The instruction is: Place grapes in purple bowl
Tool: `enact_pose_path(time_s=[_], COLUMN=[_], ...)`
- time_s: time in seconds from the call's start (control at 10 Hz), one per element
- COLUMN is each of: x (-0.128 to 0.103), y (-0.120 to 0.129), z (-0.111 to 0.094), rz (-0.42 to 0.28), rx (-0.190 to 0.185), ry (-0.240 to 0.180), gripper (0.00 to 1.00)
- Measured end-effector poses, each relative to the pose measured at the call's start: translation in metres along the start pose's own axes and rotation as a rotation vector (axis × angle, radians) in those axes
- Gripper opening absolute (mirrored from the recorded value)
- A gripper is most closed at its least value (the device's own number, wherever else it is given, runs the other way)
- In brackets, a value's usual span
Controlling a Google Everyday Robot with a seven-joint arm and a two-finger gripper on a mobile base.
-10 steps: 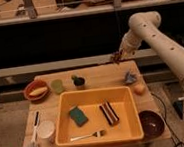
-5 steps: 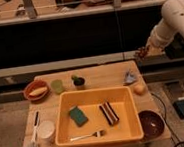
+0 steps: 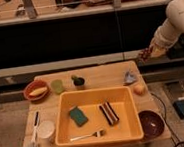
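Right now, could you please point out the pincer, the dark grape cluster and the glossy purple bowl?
Pincer (image 3: 148,54): camera view, fingertips, aloft beyond the table's (image 3: 110,73) right edge.
Dark reddish grape cluster (image 3: 144,56): camera view, middle, in the pincer.
Glossy dark purple round bowl (image 3: 153,122): camera view, bare inside.

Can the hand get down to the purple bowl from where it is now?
Probably yes. The hand, shut on what looks like the grapes, hangs beyond the back right corner of the table. The purple bowl sits at the front right corner, nothing over it.

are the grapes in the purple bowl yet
No, the purple bowl holds nothing; the grapes are up in the gripper, beyond the table's right rear corner.
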Motion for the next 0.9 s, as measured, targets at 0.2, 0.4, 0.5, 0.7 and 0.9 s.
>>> enact_pose_path(time_s=[0.2, 0.4, 0.5, 0.7, 0.9], x=[-0.003, -0.004, -0.007, -0.008, -0.016], y=[0.011, 0.039, 0.062, 0.106, 0.161], z=[0.001, -0.004, -0.009, -0.018, -0.022], rz=[0.008, 0.022, 0.029, 0.042, 0.048], rx=[-0.031, -0.045, -0.052, -0.065, -0.095], ry=[-0.018, -0.029, -0.035, -0.038, -0.041], gripper=[0.00, 0.00, 0.00, 0.00, 0.00])
